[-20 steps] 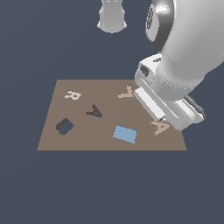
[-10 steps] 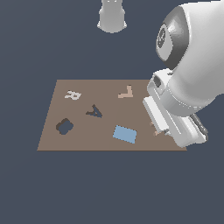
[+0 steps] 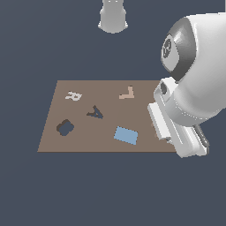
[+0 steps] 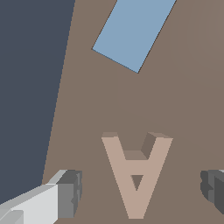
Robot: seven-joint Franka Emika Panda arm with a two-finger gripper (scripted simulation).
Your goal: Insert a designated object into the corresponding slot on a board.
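Wrist view: my gripper (image 4: 140,192) straddles the A (image 4: 136,175), jaws wide, apparently not touching. Next I descend, then close.

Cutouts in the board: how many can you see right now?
2. An A-shaped cutout near the board's middle, and a rounded clover-like cutout toward the exterior view's left. The arm may hide more.

The exterior view looks down at a slant from well back, taking in the whole brown board (image 3: 88,114) with the arm (image 3: 194,84) bulking large on the exterior view's right. The wrist view looks straight down, very close to the board (image 4: 183,100). The 2 views share the blue rectangle (image 3: 126,135) (image 4: 133,33) and the board around it.
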